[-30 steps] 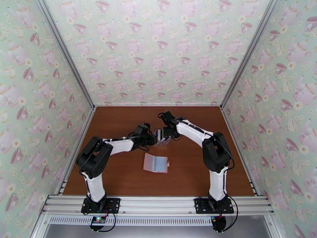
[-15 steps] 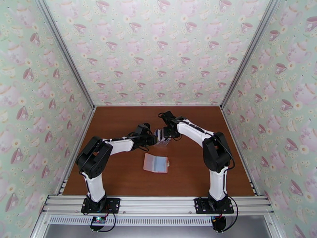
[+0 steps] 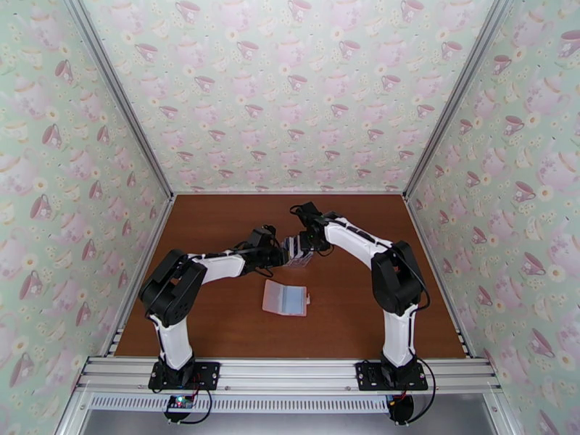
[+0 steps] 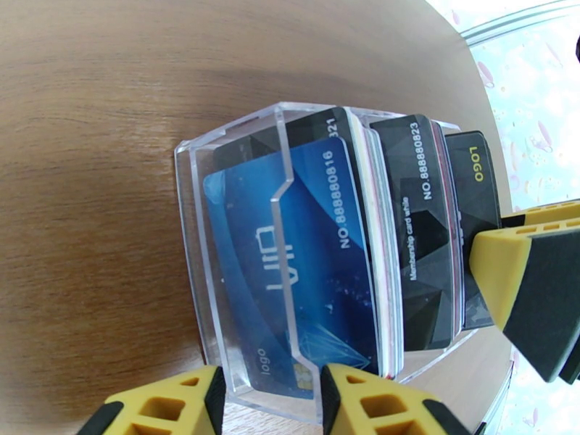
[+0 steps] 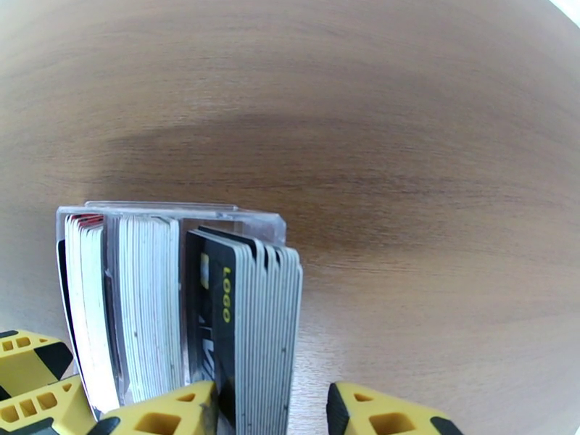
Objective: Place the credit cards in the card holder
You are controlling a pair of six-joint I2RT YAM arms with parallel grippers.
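While the left tool (image 4: 268, 380) stays out of it, clenched on the clear rack (image 4: 190, 212) at frame centre, the right tool (image 5: 272, 391), open around the end credit cards (image 5: 246, 320), should pinch squarely and lift straight, toward the card holder (image 3: 285, 298) lower on the desk (image 3: 217, 226).

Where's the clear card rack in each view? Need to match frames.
Top external: clear card rack mid-table, just beyond the card holder.
Left wrist: rack centre frame, blue card facing the camera.
Right wrist: rack lower left, cards seen edge-on.
Shared landmark: black LOGO card at the rack's end, in both wrist views.
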